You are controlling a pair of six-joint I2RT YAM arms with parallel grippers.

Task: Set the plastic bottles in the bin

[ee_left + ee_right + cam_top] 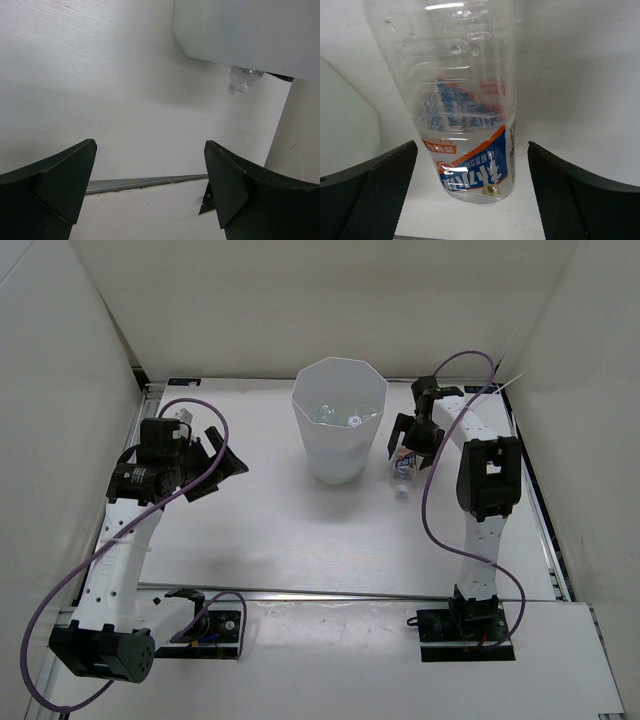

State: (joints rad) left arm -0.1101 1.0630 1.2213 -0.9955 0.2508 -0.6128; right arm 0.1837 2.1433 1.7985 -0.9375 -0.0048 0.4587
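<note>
Clear blue-labelled plastic bottle [465, 100] lies on the table [250, 540] just right of the tall white faceted bin [335, 455], between the parted right jaws; left jaws stand wide apart

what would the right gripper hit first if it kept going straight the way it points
The clear labelled bottle: it lies on the table beside the bin, centred between the open fingers of the right gripper in the wrist view. Depth is unclear, but nothing shows in between.

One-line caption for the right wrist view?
Right gripper, jaws open, straddling a clear labelled bottle beside the bin.
</note>
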